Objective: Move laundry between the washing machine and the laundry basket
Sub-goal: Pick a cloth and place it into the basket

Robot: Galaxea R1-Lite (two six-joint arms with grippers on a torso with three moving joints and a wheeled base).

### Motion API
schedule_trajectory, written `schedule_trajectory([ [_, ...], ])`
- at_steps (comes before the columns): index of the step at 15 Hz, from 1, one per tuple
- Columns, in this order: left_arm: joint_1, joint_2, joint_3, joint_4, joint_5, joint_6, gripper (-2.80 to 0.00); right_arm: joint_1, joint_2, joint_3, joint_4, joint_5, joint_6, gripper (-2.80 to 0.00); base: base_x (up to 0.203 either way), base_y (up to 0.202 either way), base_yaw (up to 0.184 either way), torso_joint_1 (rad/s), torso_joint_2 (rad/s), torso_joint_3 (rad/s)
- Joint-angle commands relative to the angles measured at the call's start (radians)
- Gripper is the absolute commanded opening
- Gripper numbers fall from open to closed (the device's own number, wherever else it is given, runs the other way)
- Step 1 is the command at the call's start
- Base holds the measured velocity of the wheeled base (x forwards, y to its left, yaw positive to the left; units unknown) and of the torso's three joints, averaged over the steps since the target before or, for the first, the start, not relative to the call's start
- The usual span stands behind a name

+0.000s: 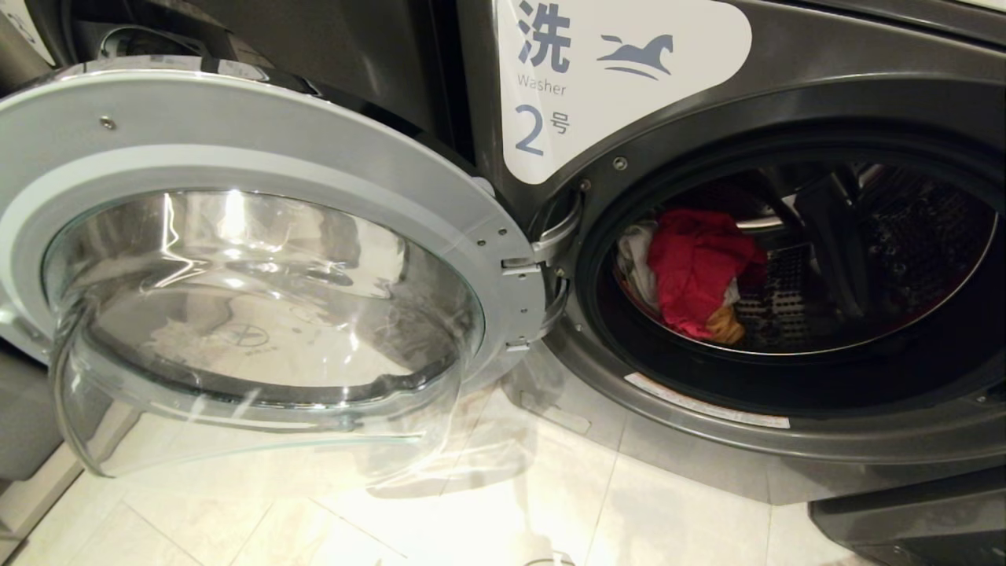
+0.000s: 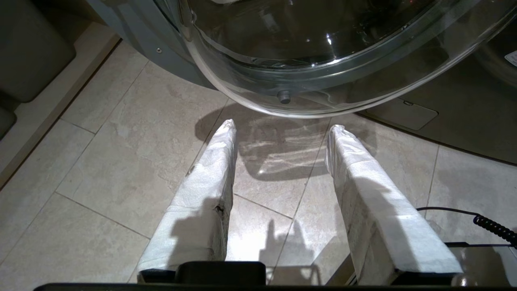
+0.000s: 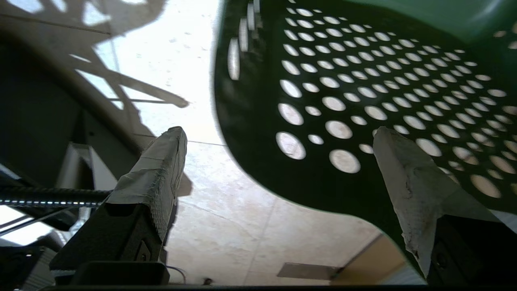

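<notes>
Washer: I see the dark grey washer (image 1: pixel 786 47) marked 2 filling the far side of my head view, drum mouth on the right.
Door: the round glass door (image 1: pixel 251 299) stands swung wide open to the left, hinged just left of the drum mouth; its bowl bulges toward me over the floor.
Laundry: the laundry (image 1: pixel 695 271) lies inside the drum, at its left side. A red garment is on top, a white piece shows behind it on the left, and a small yellow-orange piece sits at its lower edge.
Basket: I see the green basket (image 3: pixel 363 101) only in my right wrist view, very close, its perforated wall filling most of the frame. I see no clothes in the part that shows.
Right end effector: the right end effector (image 3: pixel 278 135) has its fingers spread wide with nothing between them. One finger (image 3: pixel 408 182) lies in front of the basket wall, the other over pale floor; I cannot tell whether either touches the basket.
Left end effector: the left end effector (image 2: pixel 280 127) hangs over the floor tiles (image 2: pixel 121 161) just below the door's glass bowl. Its wrapped fingers stand apart with nothing between them.
Arms: neither one shows in my head view.
</notes>
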Motion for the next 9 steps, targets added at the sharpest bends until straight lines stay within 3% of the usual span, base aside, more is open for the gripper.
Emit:
schedule_trajectory([
  [1, 0.0, 0.001, 0.0, 0.0, 0.0, 0.0, -2.8, 0.0, 0.038, 0.03, -0.007, 0.007, -0.009, 0.0, 0.0, 0.0, 0.0, 0.0, 0.0, 0.0],
  [4, 0.0, 0.001, 0.0, 0.0, 0.0, 0.0, -2.8, 0.0, 0.062, 0.042, -0.009, 0.004, -0.011, 0.0, 0.0, 0.0, 0.0, 0.0, 0.0, 0.0],
  [5, 0.0, 0.0, -0.001, 0.0, 0.0, 0.0, -2.8, 0.0, 0.082, 0.037, -0.013, 0.006, -0.011, -2.8, 0.0, 0.0, 0.0, 0.0, 0.0, 0.0],
  [9, 0.0, 0.0, -0.001, 0.0, 0.0, 0.0, -2.8, 0.002, 0.191, 0.025, -0.133, 0.009, -0.009, -2.8, 0.0, 0.0, 0.0, 0.0, 0.0, 0.0],
])
